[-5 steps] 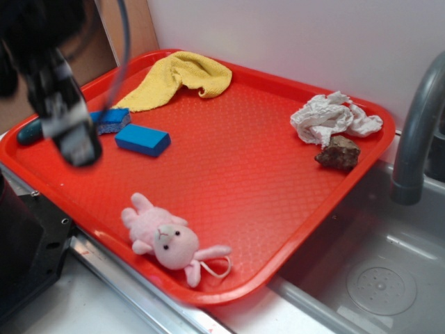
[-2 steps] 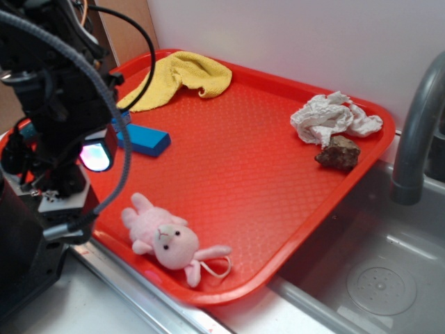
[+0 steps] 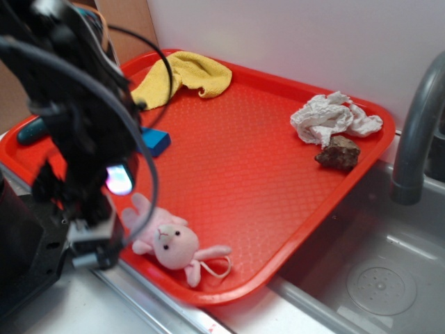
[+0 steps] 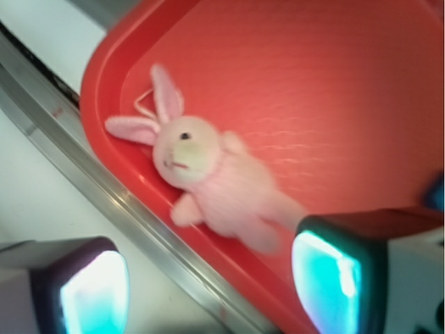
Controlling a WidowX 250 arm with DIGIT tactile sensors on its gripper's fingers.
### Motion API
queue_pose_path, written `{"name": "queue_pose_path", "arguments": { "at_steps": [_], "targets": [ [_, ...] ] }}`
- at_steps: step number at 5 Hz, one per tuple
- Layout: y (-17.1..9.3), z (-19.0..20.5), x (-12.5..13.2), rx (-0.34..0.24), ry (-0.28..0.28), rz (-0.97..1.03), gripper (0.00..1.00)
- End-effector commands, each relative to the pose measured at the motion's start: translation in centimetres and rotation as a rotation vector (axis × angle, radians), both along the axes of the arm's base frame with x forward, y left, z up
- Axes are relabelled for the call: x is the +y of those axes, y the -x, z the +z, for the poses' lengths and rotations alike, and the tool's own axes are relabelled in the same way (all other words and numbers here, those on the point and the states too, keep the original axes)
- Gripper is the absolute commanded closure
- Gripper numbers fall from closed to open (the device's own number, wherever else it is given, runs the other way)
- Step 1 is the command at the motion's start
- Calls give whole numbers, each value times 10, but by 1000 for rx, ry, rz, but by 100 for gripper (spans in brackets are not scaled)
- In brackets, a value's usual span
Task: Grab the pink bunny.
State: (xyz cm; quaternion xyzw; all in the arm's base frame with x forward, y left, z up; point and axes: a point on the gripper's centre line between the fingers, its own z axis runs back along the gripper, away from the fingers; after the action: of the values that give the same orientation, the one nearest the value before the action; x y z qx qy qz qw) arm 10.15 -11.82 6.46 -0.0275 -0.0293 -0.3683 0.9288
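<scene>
Softly fuzzy pink bunny [image 4: 208, 177] lies on pebbled plastic tray [image 4: 334, 83].

The arm has swung down and toward the near edge of the red tray [image 3: 278, 174] — a second ago it sat high at the far left. Its gripper [image 4: 208, 292] has arrived just left of the pink bunny [image 3: 167, 240], fingers [image 4: 334, 278] spread apart. The arm has also come to cover most of the blue block [image 3: 156, 141] — only one corner shows.
</scene>
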Motion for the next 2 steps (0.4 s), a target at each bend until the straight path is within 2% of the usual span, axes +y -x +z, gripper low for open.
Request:
{"name": "queue_pose_path", "arguments": {
  "at_steps": [1, 2],
  "targets": [
    [0, -15, -1, 22, 27, 129, 0],
    [-5, -23, 6, 72, 18, 202, 0]
  ]
}}
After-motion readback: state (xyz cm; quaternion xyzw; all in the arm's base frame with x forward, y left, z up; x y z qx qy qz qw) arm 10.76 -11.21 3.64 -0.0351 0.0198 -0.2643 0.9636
